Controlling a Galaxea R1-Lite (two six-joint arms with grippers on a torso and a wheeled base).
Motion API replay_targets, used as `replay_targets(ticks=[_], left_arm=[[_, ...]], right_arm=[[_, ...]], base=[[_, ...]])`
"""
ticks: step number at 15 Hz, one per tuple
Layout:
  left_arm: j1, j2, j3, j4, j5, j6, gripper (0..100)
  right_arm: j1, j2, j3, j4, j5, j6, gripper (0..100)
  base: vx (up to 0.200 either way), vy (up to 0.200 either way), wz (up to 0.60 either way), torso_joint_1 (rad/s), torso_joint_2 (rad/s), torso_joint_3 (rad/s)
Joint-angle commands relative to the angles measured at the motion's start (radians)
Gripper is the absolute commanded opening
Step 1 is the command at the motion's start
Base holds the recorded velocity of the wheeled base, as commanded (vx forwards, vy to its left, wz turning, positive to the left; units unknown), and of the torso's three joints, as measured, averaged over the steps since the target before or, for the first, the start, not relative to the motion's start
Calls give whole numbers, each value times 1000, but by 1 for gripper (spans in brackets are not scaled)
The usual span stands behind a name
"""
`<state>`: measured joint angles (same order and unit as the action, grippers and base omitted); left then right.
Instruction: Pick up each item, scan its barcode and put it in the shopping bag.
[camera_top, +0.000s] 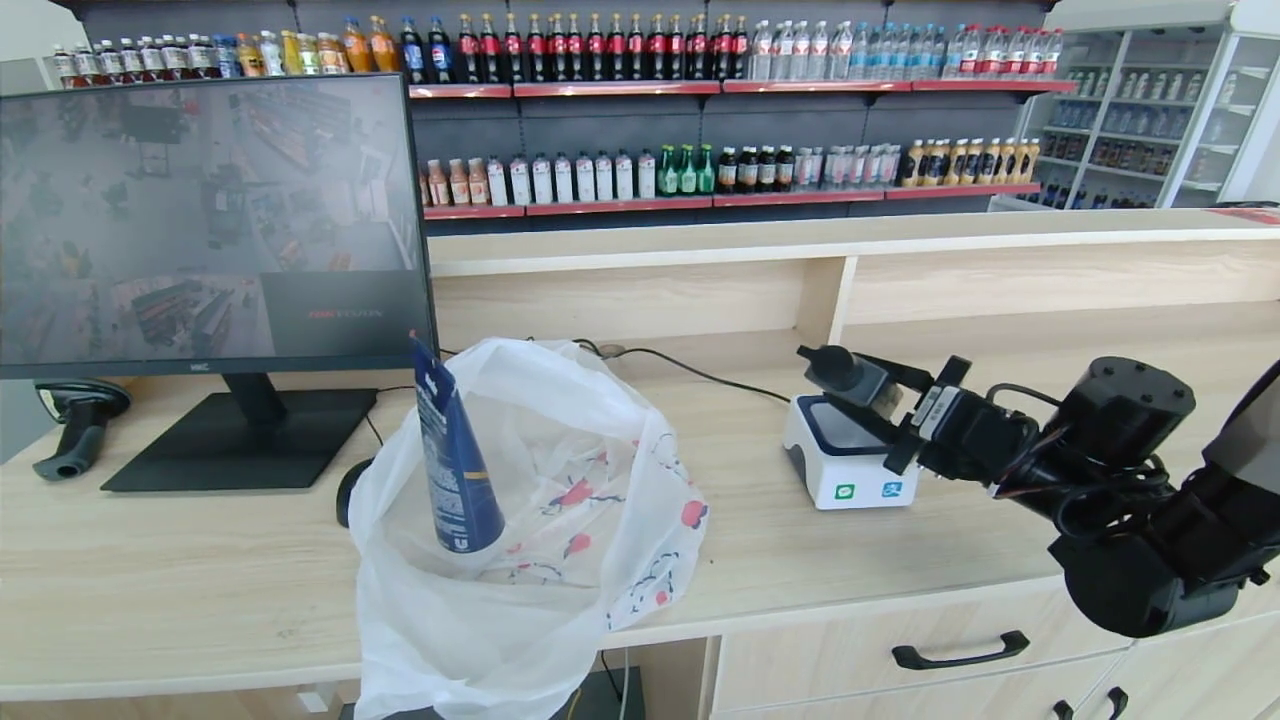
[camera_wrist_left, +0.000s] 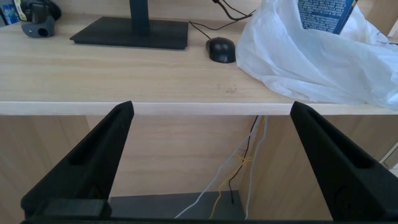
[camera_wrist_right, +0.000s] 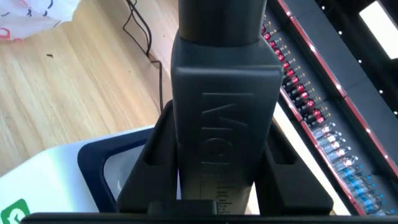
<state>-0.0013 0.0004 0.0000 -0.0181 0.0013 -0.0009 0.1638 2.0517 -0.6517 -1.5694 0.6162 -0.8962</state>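
A white plastic shopping bag (camera_top: 560, 520) with red prints stands open on the wooden counter, and a blue tube (camera_top: 455, 450) leans upright inside it. At the right, my right gripper (camera_top: 905, 400) is shut on a dark grey bottle (camera_top: 845, 375), held just above the white scanner (camera_top: 845, 470) with its dark blue top. In the right wrist view the grey bottle (camera_wrist_right: 217, 81) sits between the fingers of the right gripper (camera_wrist_right: 221, 174), over the scanner (camera_wrist_right: 68, 174). My left gripper (camera_wrist_left: 211, 162) is open and holds nothing, in front of and below the counter edge, with the bag (camera_wrist_left: 323, 56) at the far right.
A monitor (camera_top: 210, 220) on a black stand fills the left of the counter, with a handheld scanner (camera_top: 75, 425) beside it and a black mouse (camera_top: 350, 490) by the bag. Cables run behind the bag. Drawers with black handles (camera_top: 960, 655) lie below.
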Motion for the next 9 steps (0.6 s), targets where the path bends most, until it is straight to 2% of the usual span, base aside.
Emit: replay_targets(ticks=[1,9], left_arm=[[1,0,0,0,0,-2,100],[0,0,0,3,0,1,100]], right_arm=[[-3,12,10,-1,2,-7,0],[-4,5,27,-1,4,-17,0]], base=[[0,0,0,0,0,0],[0,0,0,0,0,0]])
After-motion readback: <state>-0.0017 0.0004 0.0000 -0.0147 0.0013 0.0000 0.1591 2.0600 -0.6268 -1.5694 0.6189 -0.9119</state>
